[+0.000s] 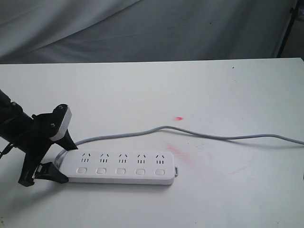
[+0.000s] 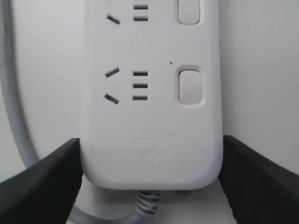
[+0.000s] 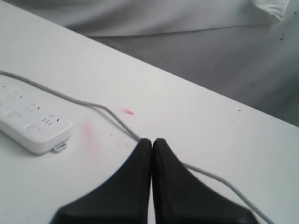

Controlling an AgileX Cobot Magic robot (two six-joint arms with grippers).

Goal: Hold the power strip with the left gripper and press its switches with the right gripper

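Left end of the strip point(image 1: 121, 168) not yet held
The left gripper point(image 1: 65, 161) is open around it; the right gripper point(image 3: 152, 142), clenched empty, hovers above the cord point(image 3: 105, 109).

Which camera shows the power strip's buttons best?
The exterior view: all five switches show in a row on the power strip. The left wrist view shows only two, close up; the right wrist view shows a couple, small, at one end.
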